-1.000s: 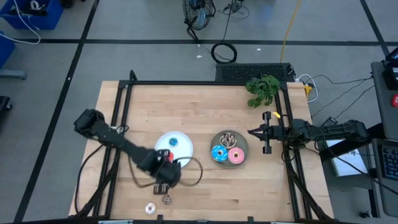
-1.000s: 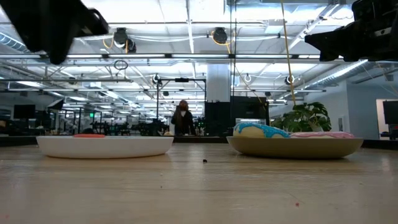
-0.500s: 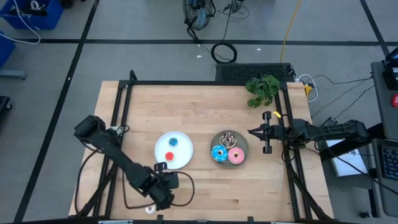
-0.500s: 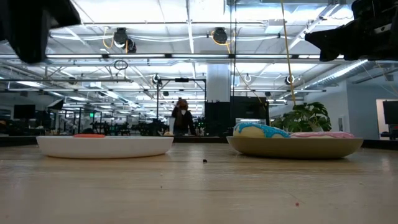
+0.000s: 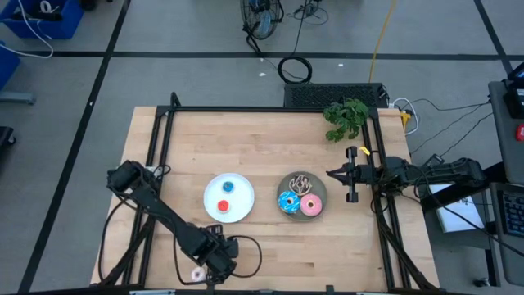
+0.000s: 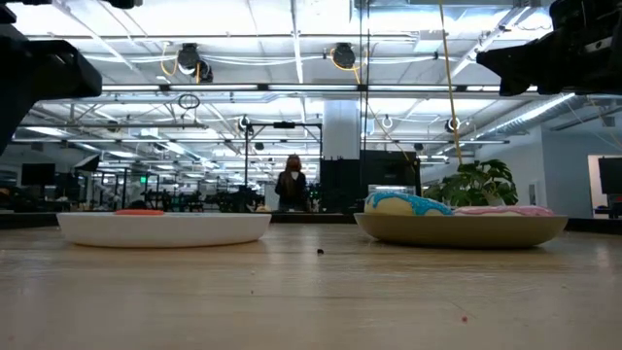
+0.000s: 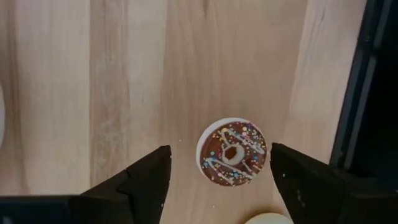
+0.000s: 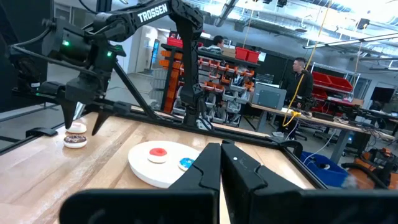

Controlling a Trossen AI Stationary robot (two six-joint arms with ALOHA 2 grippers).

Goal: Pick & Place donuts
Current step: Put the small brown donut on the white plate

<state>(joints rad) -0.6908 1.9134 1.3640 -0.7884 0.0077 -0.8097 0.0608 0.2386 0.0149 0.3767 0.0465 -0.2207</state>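
"trossen" reads on the left arm; left hand [image 7: 217, 174] open over tiny brown donut [image 7: 231, 152]; right hand [image 8: 221, 163] closed.

You're looking at the left gripper [image 7: 217, 180] hanging over the table's [image 5: 262, 139] near edge, its spread fingers flanking one tiny donut [image 7: 231, 152], another [image 7: 268, 219] lying just beside. The right gripper [image 8: 222, 163] is waiting at the right edge, fingers together.

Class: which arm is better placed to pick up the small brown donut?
Left. The left gripper is open, fingers either side of the small brown donut; the right gripper waits beside the grey plate.
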